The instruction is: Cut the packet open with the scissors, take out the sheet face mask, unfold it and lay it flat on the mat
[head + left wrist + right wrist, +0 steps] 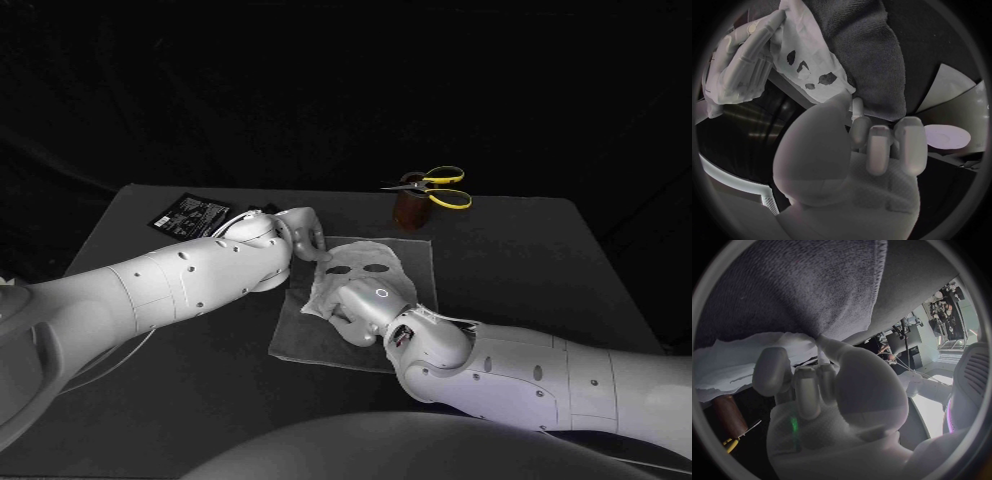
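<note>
Pinching mask (378,252): left hand (854,160), right hand (829,390).

Matt napped cloth mat (415,252), thin limp white fabric mask (358,264), glossy packet (188,212), yellow plastic-handled scissors (440,187)

Sheet face mask (364,268): showing white, with dark cut-outs for eyes, nose and mouth.
Mat (307,338): appearing plain mid grey.
Scissors (440,187): showing bright yellow handles and silvery blades.
Packet (192,213): showing black, with small white print.
Holder (411,212): appearing dark brown.
Counter (555,250): appearing dark grey.
Left hand (299,235) and right hand (375,303): both showing pale grey fingers (879,150), on white arms.
</note>
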